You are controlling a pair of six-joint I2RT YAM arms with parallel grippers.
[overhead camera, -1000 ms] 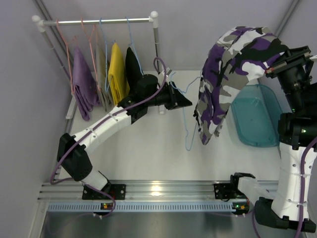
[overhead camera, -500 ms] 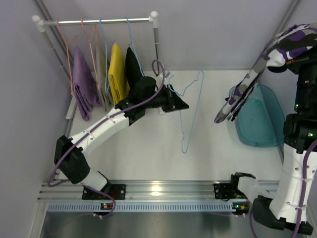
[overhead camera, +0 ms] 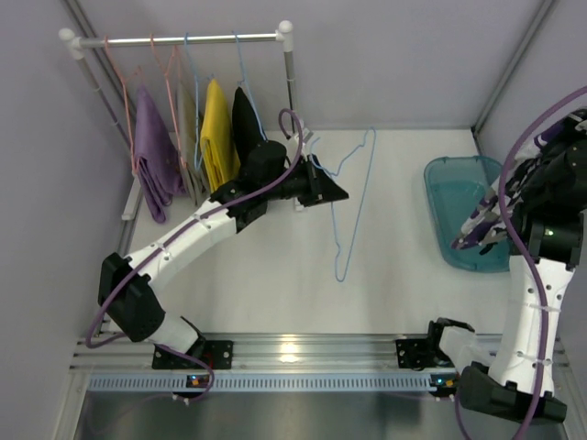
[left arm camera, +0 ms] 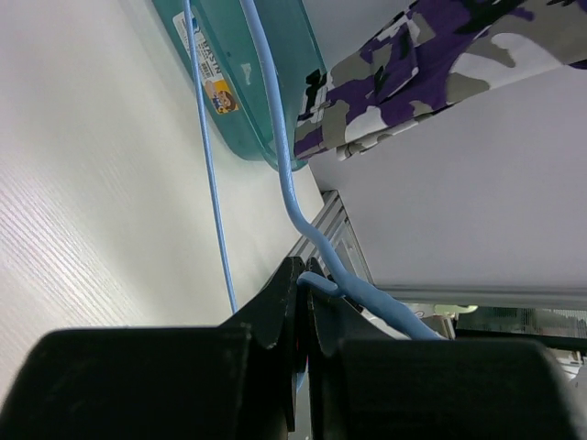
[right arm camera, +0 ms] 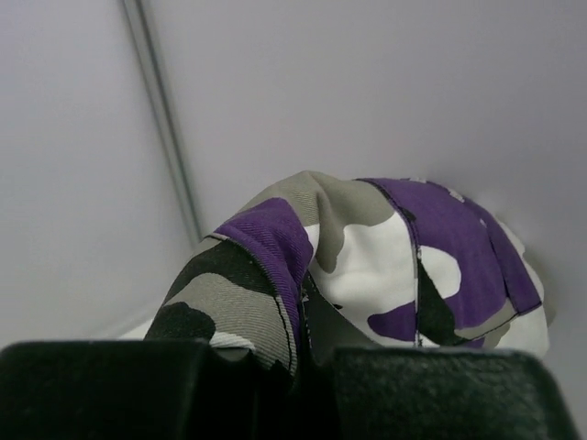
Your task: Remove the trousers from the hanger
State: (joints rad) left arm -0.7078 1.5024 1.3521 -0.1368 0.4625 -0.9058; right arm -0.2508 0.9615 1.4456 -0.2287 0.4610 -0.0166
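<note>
Right gripper (right arm camera: 307, 353) pinching camouflage trousers (right arm camera: 385, 247), grip clear only wrist-side

Purple, white, grey and black camouflage cloth trousers (right arm camera: 367, 257) sit pinched in the right gripper (right arm camera: 310, 356); pale wall (right arm camera: 367, 82) behind.

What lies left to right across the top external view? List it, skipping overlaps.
lilac garment → yellow garment → black trousers → blue hanger → teal bin. The camouflage trousers overlap the bin, so they are left unplaced.
</note>
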